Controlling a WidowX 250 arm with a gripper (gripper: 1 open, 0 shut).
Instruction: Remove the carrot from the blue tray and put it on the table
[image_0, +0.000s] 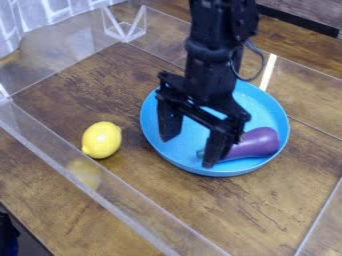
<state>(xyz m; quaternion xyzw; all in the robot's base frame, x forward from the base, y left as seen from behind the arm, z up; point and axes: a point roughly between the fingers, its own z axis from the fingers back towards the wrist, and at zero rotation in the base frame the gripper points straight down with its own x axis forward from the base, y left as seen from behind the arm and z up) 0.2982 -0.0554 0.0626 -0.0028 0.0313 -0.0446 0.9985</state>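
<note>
The carrot (258, 144) is a small purple, eggplant-like vegetable lying in the right part of the blue tray (261, 102), a round bright blue dish on the table (80, 95). My gripper (193, 136) hangs straight down over the tray's near-left part, open, with nothing between its black fingers. Its right finger (222, 139) stands just in front of the carrot's stem end and hides part of it. Whether finger and carrot touch cannot be made out.
A yellow lemon (102, 139) lies on the dark wooden planks left of the tray. Clear acrylic walls (54, 150) run along the near-left edge and at the back left.
</note>
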